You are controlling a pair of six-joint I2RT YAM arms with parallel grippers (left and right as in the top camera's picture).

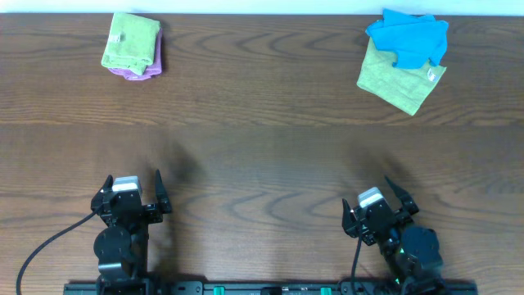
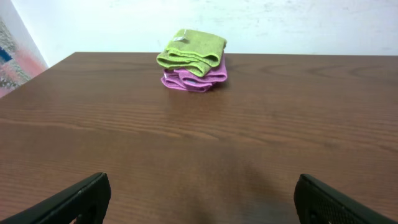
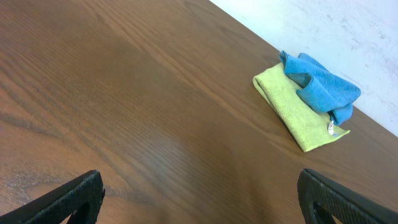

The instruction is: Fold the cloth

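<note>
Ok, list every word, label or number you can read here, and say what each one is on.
No text can be read in any view.
Right-hand tag, at a corner of the right green cloth under the blue cloth: too small to read.
Left-hand tag, on the left green cloth lying on the purple cloth: too small to read.

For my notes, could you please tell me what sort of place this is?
Likely a robot lab bench: left hand and right hand at a wooden table, blue cloth set out, plain white wall.
</note>
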